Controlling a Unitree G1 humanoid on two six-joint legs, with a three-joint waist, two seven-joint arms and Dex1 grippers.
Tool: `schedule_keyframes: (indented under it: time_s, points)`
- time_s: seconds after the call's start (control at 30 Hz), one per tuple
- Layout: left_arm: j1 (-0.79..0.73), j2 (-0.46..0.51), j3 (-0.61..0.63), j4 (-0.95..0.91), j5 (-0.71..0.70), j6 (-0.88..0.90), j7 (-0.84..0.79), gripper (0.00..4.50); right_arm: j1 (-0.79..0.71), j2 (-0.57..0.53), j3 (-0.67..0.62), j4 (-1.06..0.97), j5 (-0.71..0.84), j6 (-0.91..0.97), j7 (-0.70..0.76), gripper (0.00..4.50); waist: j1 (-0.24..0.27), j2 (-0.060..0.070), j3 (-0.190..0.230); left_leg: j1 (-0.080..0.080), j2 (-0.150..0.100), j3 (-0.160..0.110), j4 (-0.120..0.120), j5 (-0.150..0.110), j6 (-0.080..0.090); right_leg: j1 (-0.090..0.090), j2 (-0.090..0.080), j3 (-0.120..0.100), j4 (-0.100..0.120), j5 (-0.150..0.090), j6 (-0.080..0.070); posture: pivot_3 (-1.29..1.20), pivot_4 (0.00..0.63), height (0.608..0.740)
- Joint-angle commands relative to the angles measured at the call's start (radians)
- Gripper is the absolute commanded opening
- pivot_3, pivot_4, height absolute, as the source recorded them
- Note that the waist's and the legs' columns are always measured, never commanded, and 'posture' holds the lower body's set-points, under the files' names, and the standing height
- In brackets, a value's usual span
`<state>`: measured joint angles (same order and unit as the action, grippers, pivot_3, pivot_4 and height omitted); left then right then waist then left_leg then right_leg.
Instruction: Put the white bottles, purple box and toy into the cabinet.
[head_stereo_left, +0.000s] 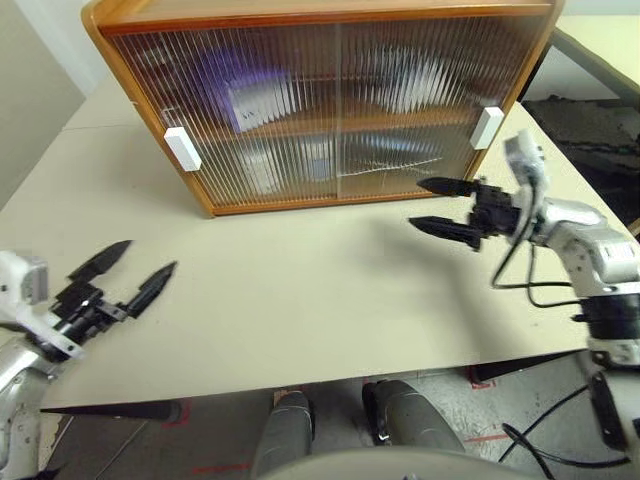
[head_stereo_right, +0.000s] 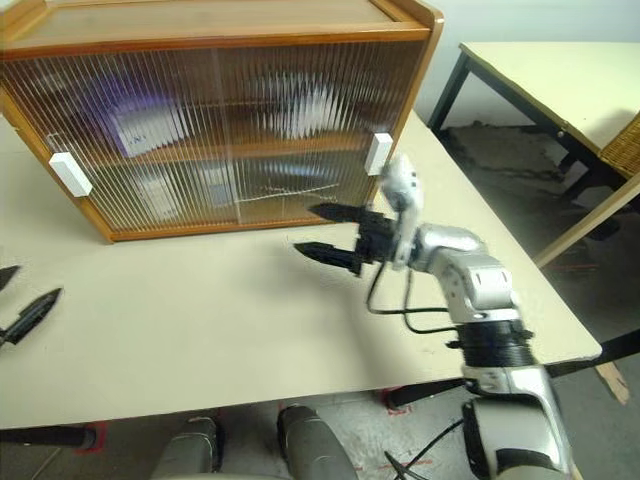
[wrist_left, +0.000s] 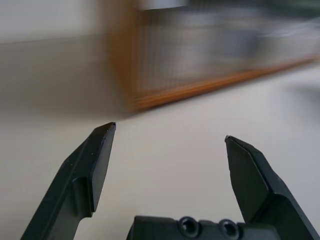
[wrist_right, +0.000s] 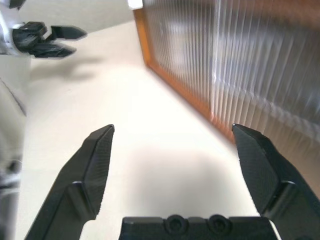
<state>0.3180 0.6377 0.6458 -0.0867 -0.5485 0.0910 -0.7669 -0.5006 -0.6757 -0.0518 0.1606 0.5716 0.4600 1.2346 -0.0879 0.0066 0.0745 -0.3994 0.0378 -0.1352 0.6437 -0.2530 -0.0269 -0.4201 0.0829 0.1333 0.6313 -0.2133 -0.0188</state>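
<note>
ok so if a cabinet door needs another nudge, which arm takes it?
Probably right. The right tool hangs open just in front of the cabinet, near its right-side white handle. The left tool, also open, sits farther back over the table near its front edge.

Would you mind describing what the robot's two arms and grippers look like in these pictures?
Both arms are silver-grey metal with black joint sections. The right arm carries a small white module at the wrist and loose black cables looping below it. The left gripper and right gripper each have two black, tapered, pointed fingers on a black base fastened with small screws.
</note>
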Motion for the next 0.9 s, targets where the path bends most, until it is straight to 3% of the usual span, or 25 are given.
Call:
schedule_keyframes:
  time_s: [0.03,0.17,0.33,0.6,0.67,0.9]
  points:
    - [0.015,-0.015,0.044,0.039,0.061,0.021,0.118,4.5,0.003,-0.077,-0.084,0.204,-0.007,-0.048,0.081,4.47,0.004,-0.003,0.002,0.001,-0.001,0.001,0.0,0.0,0.0,0.001,0.0,0.003,0.0,-0.002,-0.002,-0.1,0.119,0.74]
    - [-0.007,-0.004,0.062,0.075,0.105,0.036,0.211,4.5,-0.055,-0.112,-0.159,0.511,-0.088,-0.251,0.011,4.47,0.008,-0.008,0.014,0.013,0.0,0.004,-0.001,0.0,0.001,0.009,0.003,0.015,0.001,-0.002,0.004,-0.09,0.138,0.74]
    - [-0.103,-0.013,0.039,0.108,0.108,0.019,0.255,4.5,-0.128,-0.092,-0.256,0.744,-0.118,-0.418,-0.162,4.47,0.01,-0.007,0.034,0.023,-0.001,0.005,-0.001,0.0,0.001,0.015,0.004,0.019,0.002,0.003,0.002,-0.1,0.157,0.74]
    - [-0.176,-0.009,0.038,0.141,0.167,0.012,0.331,4.5,-0.129,-0.05,-0.331,0.859,-0.135,-0.659,-0.247,4.47,0.002,-0.007,0.04,0.025,0.002,0.005,-0.003,-0.002,0.003,0.015,0.008,0.02,0.002,0.007,-0.002,-0.1,0.136,0.74]
    - [-0.18,-0.02,0.031,0.125,0.169,0.019,0.347,4.5,-0.126,-0.044,-0.341,0.88,-0.135,-0.703,-0.235,4.47,0.001,-0.007,0.04,0.024,0.002,0.005,-0.003,-0.004,0.006,0.015,0.008,0.021,0.002,0.01,-0.009,-0.1,0.127,0.74]
    - [-0.155,-0.032,0.022,0.086,0.187,0.008,0.363,4.5,-0.125,-0.044,-0.341,0.951,-0.159,-0.783,-0.22,4.47,0.003,-0.008,0.039,0.021,0.002,0.006,-0.002,-0.007,0.009,0.015,0.008,0.022,-0.002,0.013,0.001,-0.09,0.106,0.74]
